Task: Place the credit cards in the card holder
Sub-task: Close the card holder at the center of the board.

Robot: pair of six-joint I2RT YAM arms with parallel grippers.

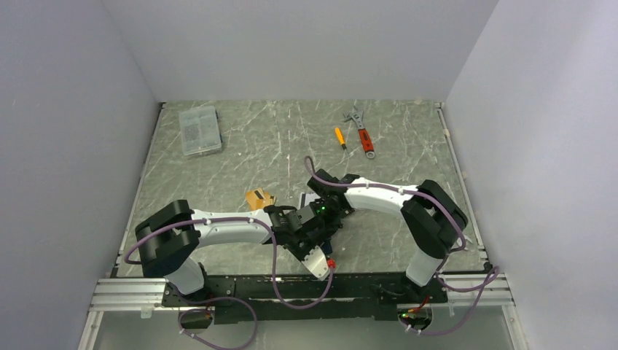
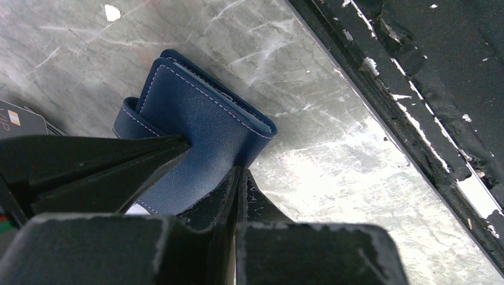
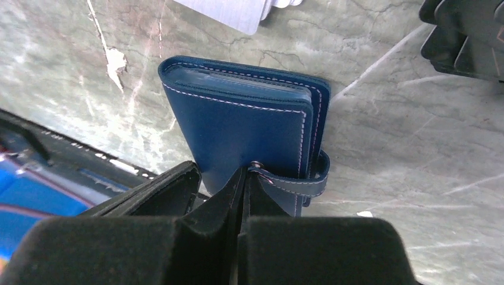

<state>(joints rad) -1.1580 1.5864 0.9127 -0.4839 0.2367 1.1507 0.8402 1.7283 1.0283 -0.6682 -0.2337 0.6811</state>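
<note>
The navy card holder [image 2: 202, 113] is folded shut and sits just over the marble table near its front edge. My left gripper [image 2: 238, 171] is shut on one edge of it. My right gripper [image 3: 245, 172] is shut on the end of its snap tab [image 3: 297, 184], right at the snap. In the top view both grippers [image 1: 310, 230] [image 1: 329, 215] meet over the holder and hide it. Orange credit cards [image 1: 259, 198] lie just left of the grippers. A white-grey card [image 3: 229, 12] lies beyond the holder [image 3: 249, 124], and a dark card [image 2: 18, 122] lies to its side.
A clear plastic box [image 1: 200, 130] stands at the back left. A red-handled wrench [image 1: 362, 133] and a small orange screwdriver [image 1: 339, 137] lie at the back right. The black frame rail [image 2: 416, 89] runs along the table's near edge, close to the holder.
</note>
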